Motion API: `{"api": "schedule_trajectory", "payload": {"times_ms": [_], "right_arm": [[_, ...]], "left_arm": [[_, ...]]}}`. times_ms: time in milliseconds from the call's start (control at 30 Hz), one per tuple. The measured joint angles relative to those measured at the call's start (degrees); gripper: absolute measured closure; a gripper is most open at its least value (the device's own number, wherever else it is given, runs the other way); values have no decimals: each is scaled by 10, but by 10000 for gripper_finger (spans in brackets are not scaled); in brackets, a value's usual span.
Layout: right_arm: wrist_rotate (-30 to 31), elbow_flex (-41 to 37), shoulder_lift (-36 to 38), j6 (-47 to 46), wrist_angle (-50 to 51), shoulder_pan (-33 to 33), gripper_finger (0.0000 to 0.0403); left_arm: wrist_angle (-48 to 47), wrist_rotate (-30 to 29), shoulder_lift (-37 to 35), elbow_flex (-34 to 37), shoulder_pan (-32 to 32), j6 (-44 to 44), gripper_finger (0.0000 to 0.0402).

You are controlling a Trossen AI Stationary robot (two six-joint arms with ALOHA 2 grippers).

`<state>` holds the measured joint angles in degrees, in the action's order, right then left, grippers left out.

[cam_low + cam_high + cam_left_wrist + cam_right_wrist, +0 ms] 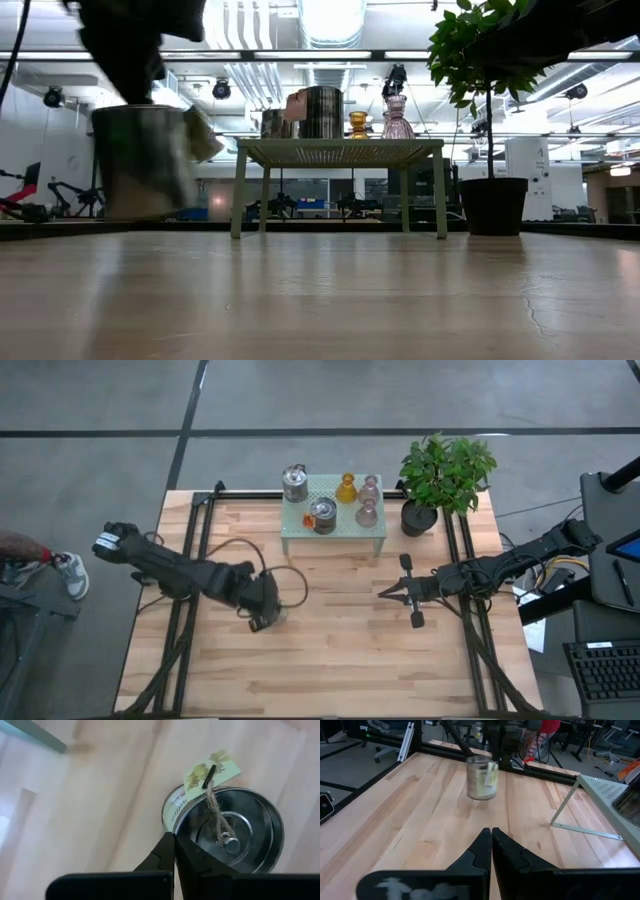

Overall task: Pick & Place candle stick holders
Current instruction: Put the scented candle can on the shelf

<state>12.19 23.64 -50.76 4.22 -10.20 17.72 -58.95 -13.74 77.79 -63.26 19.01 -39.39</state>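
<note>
My left gripper (266, 616) is shut on a silvery-clear round jar (235, 830) with a pale tag on twine (210, 770), over the table's middle left. The jar also shows in the low view (145, 160) and in the right wrist view (481, 777), clear of the wood. My right gripper (384, 593) is shut and empty, held well above the table's middle right. Two more silvery jars (294, 484), one with an orange tag (322, 515), an amber piece (346, 488) and two pale pink pieces (368, 500) stand on the pale green mesh shelf (340, 540). My left gripper pinches the jar's wall at its rim (172, 822), one finger (200, 862) inside the jar and one finger (157, 857) outside. The fingers come from above, pointing down. The jar hangs upright below them, lifted clear of the table.
The shelf stands at the table's far middle, with a potted green plant (440, 475) at its right. Bare wood (330, 660) lies between and in front of the arms. Black rails (200, 560) run along both sides of the table.
</note>
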Motion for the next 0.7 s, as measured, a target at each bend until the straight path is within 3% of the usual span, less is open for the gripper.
{"api": "schedule_trajectory", "payload": {"times_ms": [467, 700], "right_arm": [[0, -1, 0, 3, 0, 0, 394], [0, -1, 0, 3, 0, 0, 394]], "left_arm": [[-36, 4, -25, -147, -205, 126, 401], [-75, 2, -7, -249, -294, 121, 401]]}}
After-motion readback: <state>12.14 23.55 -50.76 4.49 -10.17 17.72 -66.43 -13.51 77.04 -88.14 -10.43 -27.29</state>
